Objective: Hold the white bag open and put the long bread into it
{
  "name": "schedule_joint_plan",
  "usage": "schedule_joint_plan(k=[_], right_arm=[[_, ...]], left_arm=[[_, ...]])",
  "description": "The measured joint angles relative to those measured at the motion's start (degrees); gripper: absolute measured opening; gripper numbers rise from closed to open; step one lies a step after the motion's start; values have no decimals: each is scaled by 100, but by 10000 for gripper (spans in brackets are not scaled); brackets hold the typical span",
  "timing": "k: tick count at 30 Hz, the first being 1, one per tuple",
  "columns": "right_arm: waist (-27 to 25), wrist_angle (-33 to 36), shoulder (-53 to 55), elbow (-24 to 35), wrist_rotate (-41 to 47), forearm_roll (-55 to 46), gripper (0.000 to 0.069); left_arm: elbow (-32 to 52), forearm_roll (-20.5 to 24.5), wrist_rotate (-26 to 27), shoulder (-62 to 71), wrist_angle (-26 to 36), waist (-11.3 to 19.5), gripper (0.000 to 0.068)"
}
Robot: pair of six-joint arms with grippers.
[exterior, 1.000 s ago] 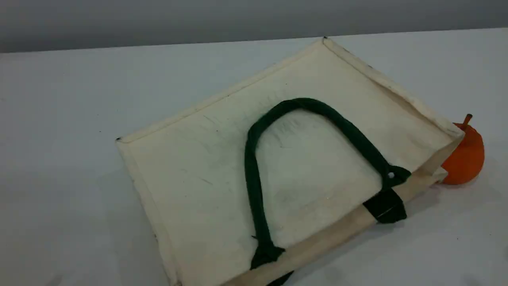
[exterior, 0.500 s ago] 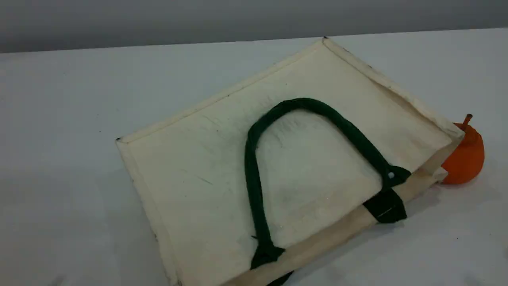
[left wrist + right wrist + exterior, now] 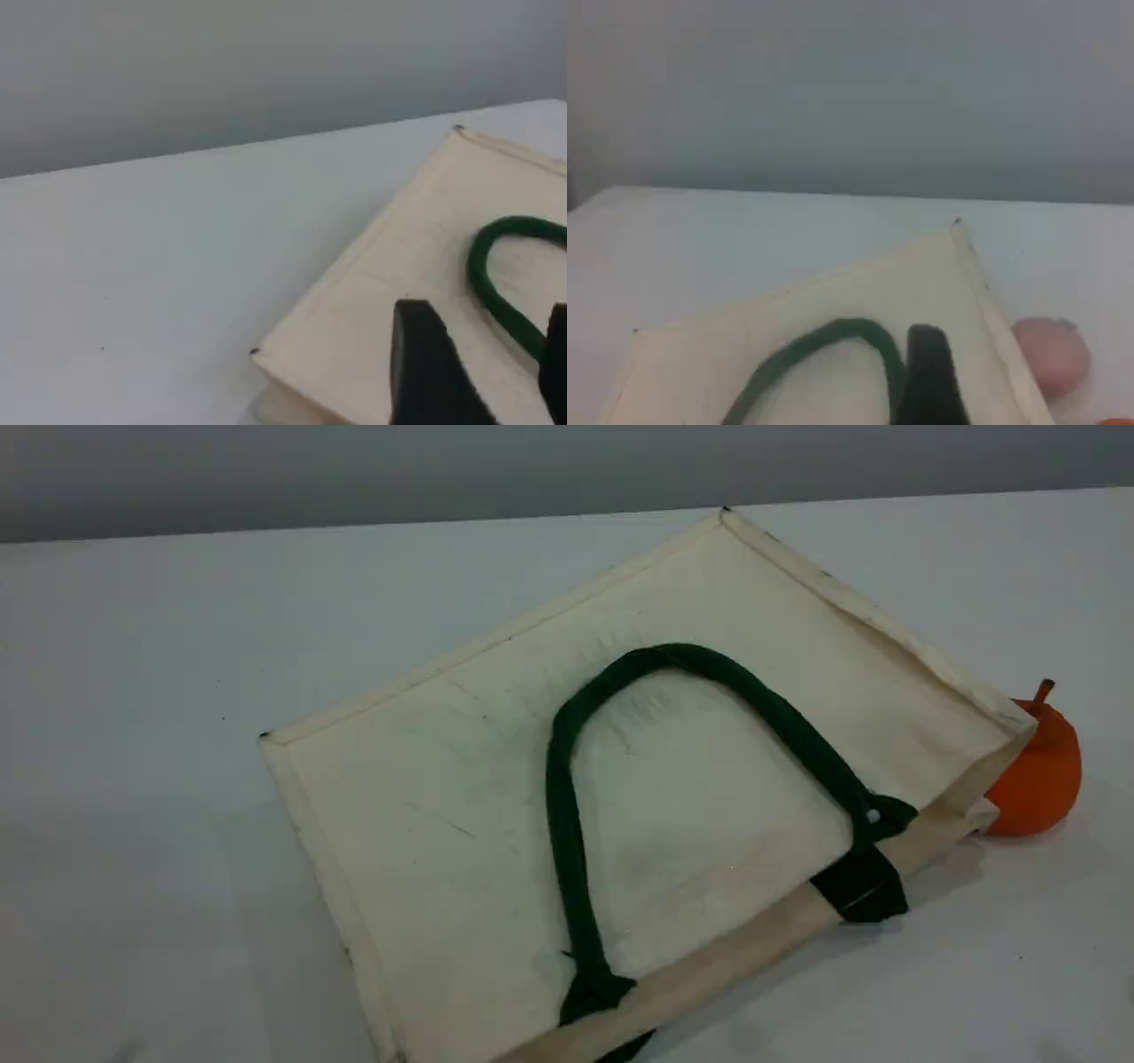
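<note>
The white bag (image 3: 496,806) lies flat on the table, its mouth edge toward the front right. Its dark green rope handle (image 3: 567,815) is looped over the upper panel. The same bag (image 3: 425,257) fills the lower right of the left wrist view. My left gripper (image 3: 492,372) hovers above it, open, with the handle (image 3: 496,283) showing through the gap. In the right wrist view only one dark fingertip (image 3: 928,372) shows, above the bag (image 3: 833,301), holding nothing. The long bread is out of view. Neither arm appears in the scene view.
A round orange fruit with a stem (image 3: 1041,775) sits against the bag's right corner. In the right wrist view a blurred, pale pinkish round thing (image 3: 1050,354) lies just right of the bag. Bare white table (image 3: 133,691) stretches to the left, with a grey wall behind.
</note>
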Motion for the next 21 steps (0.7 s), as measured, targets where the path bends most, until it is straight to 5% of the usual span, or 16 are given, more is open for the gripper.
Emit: schedule_joint_plan(k=[14,17,21], right_arm=[[0,4,0,0,-6,-5,469],[0,4,0,0,-6,-5,469],[0,4,0,0,-6,-5,469]], left_arm=[[0,4,-6,0,0,0,307],[0,386,-319,0,-12,0,306],[0,1511,-1371,0,-196,0,306]])
